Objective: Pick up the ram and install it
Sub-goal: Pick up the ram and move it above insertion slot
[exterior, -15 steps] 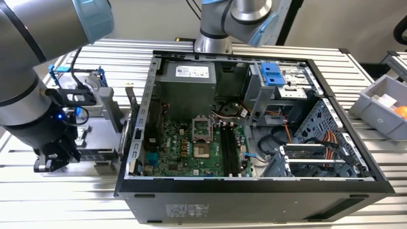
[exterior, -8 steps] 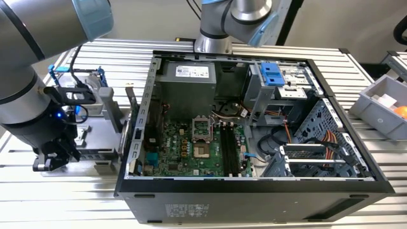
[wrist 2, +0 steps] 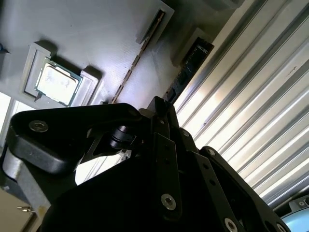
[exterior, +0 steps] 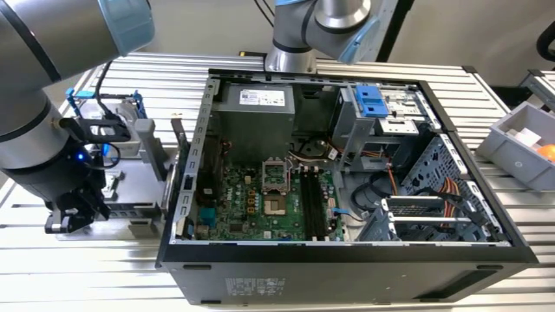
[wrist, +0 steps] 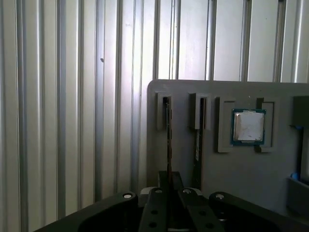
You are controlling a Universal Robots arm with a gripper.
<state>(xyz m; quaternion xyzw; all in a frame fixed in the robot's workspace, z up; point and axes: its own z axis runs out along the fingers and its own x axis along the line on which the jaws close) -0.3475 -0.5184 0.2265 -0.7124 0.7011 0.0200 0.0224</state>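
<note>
Grey tray point(wrist: 241, 169): two ram sticks point(wrist: 168, 140), one silver chip point(wrist: 248, 126).

An open computer case point(exterior: 347, 257) lies on its side on a slatted metal table point(exterior: 511, 218). Inside it, a green motherboard point(exterior: 247, 211) lies flat, and a square socket point(exterior: 275, 172) with a metal frame sits on it. A grey power supply point(exterior: 256, 120) with a white label stands against the far wall. A blue bracket point(exterior: 368, 101) sits in the far corner, toward the exterior view's right. Near the perforated drive cage point(exterior: 429, 211) run some coloured cables point(exterior: 451, 195).

At the exterior view's right stands a grey bin point(exterior: 511, 140) holding something orange point(exterior: 546, 153), perhaps a ball. At the exterior view's left, just beside the case, is a grey parts tray point(wrist: 241, 169). In the first wrist view, a square silver chip point(wrist: 248, 126) rests in one of its recesses.
</note>
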